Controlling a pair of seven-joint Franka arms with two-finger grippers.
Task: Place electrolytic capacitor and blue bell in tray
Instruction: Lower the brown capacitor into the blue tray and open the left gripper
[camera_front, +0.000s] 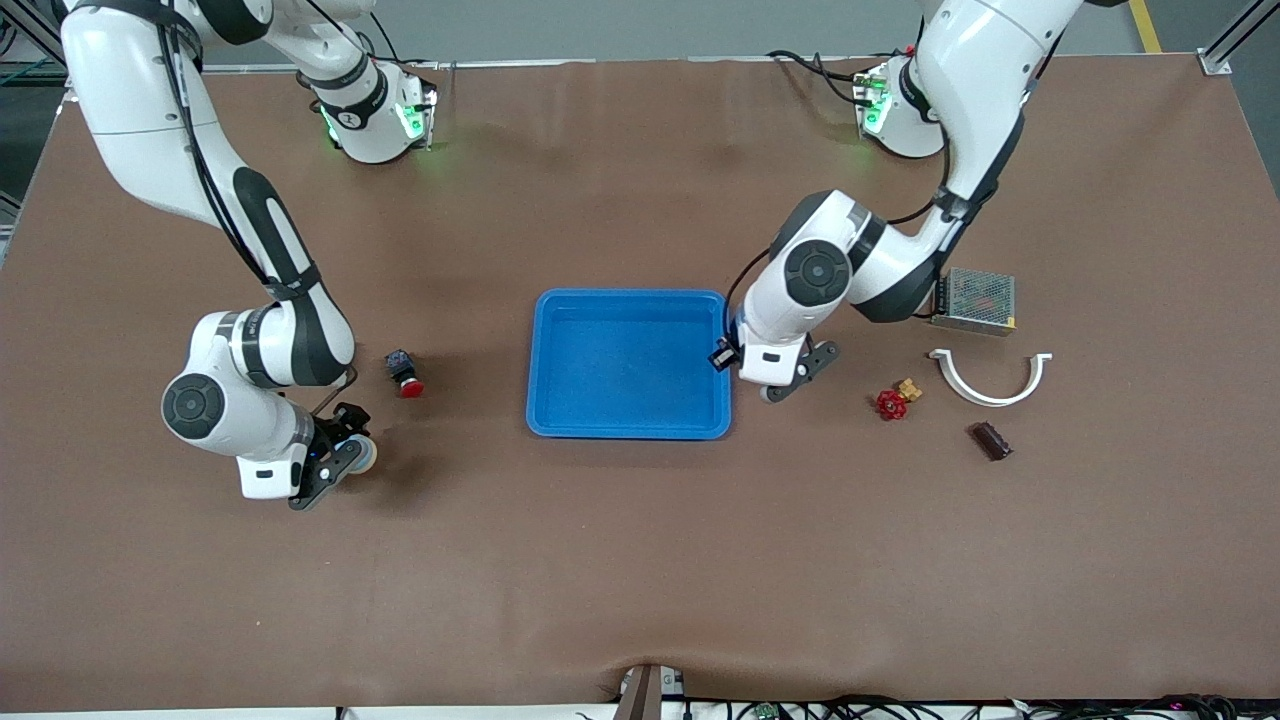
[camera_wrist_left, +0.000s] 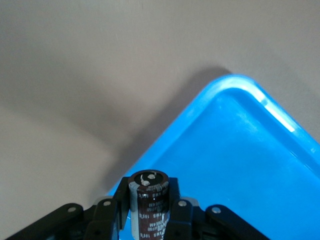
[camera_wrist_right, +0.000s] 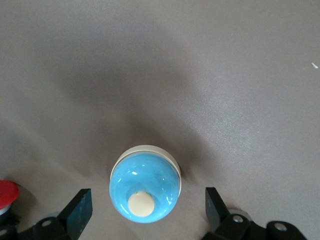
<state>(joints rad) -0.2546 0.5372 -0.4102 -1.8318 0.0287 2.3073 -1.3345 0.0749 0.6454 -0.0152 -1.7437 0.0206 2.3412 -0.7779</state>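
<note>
A shallow bright-blue rectangular plastic tray (camera_front: 628, 364) w/ rounded corners and raised rim is shown at mid-table. The left gripper (camera_front: 727, 357) is seen over the tray's rim at the end toward the left arm; its jaws are pinched on a dark brown cylindrical electrolytic capacitor (camera_wrist_left: 148, 204) w/ a grey stripe, held upright between the black fingers (camera_wrist_left: 180, 220), the tray corner lying below it in the left wrist view.

The right gripper (camera_front: 340, 462) is placed low at the right arm's end of the table, jaws spread wide on either side of a glossy blue dome-shaped bell (camera_wrist_right: 145, 187) w/ cream base and cream top button. The bell stands on the brown tabletop (camera_front: 640, 560) between the fingertips (camera_wrist_right: 77, 210) w/ a gap on each side; it is well apart from the tray.

A small red-capped push button (camera_front: 403, 374) lies between bell and tray. Toward the left arm's end are shown a red-handled brass valve (camera_front: 895, 400), a white curved plastic clip (camera_front: 988, 378), a dark brown rectangular block (camera_front: 990, 440) and a metal mesh-covered box (camera_front: 975, 299).
</note>
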